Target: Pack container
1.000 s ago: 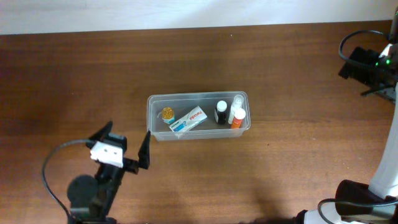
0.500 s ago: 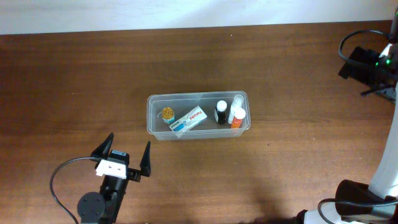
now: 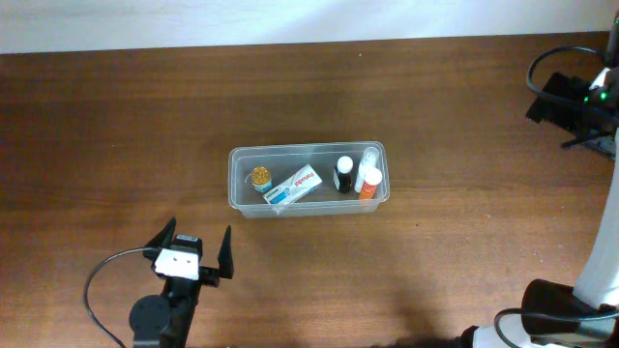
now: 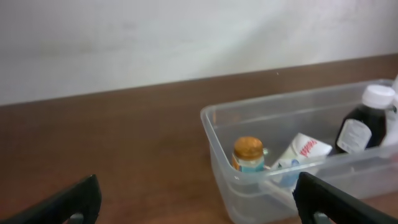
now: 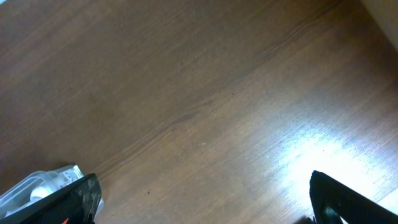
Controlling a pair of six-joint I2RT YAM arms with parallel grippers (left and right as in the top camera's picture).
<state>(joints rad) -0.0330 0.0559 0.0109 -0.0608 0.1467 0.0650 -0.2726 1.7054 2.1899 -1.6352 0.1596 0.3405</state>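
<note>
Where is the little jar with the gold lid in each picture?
Overhead: the little jar with the gold lid sits near the picture's middle, at the left end of the container.
Left wrist: low and right of centre, inside the container's left end.
Right wrist: not in it.
Shared landmark: the container; the right wrist view shows only a corner of it, at bottom left.

**Counting Up**

There is one clear container on the surface. Five small things sit inside it. Three of them are bottles: one dark bottle, one white bottle and one orange bottle. One is a little jar with a gold lid. One is a white and blue tube. There are two robot arms, the left arm and the right arm.
</note>
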